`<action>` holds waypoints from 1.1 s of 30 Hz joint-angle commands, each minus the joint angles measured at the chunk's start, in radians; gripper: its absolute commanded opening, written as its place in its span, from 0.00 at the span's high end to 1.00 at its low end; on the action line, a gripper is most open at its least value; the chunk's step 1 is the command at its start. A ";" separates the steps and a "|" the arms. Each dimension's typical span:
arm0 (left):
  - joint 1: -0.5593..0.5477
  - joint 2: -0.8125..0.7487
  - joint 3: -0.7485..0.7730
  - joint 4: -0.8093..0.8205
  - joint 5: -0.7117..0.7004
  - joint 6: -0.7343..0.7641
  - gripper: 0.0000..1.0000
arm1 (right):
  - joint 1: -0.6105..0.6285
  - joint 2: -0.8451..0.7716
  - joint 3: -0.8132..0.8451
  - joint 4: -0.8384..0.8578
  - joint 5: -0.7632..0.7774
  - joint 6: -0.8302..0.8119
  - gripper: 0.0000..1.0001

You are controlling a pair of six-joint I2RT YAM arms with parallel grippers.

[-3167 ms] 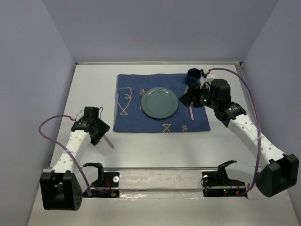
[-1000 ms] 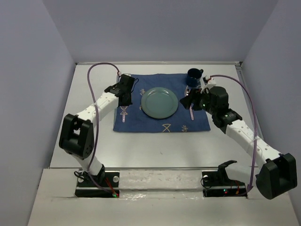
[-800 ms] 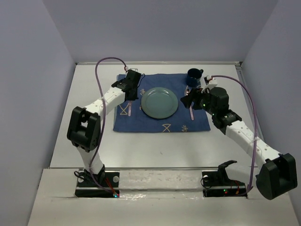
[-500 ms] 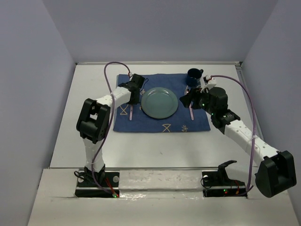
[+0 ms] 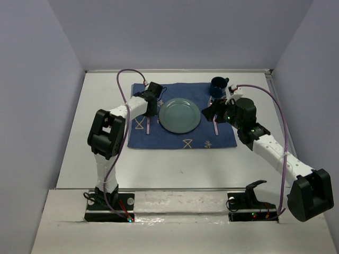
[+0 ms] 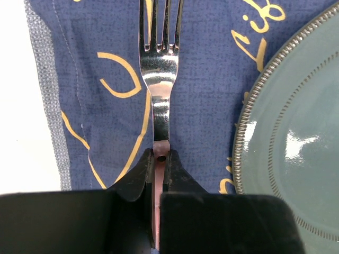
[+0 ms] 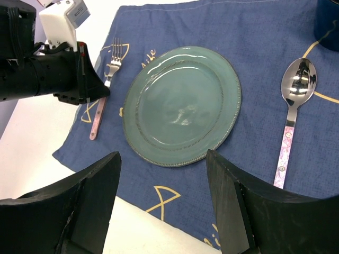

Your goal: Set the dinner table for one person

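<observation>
— Nearly set?
— I'm judging so. My left gripper (image 6: 160, 159) is pinching the fork (image 6: 159, 79) on the cloth (image 6: 95, 53), left of the plate (image 6: 296, 132), upper-middle of the table (image 5: 159, 169). Spoon (image 7: 296, 79) and cup (image 5: 217, 83) are sitting on its right. My right gripper (image 7: 161, 159) is gaping, holding nothing.
— Remaining?
— Letting go, I'm guessing.

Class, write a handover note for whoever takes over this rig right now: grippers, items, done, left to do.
Left gripper: shut on the fork at its pink handle. The fork runs along the plate's left side, over the cloth.
Right gripper: open, empty, by the cloth's right side.
Done: cloth on the dinner table, plate in its middle, spoon right of plate, cup at far right corner.
Left: release fork, retract both arms.
</observation>
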 commanded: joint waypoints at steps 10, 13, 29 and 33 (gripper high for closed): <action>0.018 0.018 -0.011 0.023 -0.009 0.002 1.00 | 0.010 0.003 -0.005 0.062 -0.005 -0.001 0.28; 0.016 0.027 -0.007 0.021 -0.005 0.007 1.00 | 0.010 0.003 -0.005 0.062 -0.004 -0.001 0.28; 0.002 -0.296 -0.041 0.083 -0.062 0.050 0.01 | 0.010 -0.049 -0.009 0.039 0.016 0.005 0.02; -0.007 -0.455 -0.072 0.095 -0.062 0.058 0.01 | 0.010 -0.118 0.004 0.001 0.028 0.011 0.00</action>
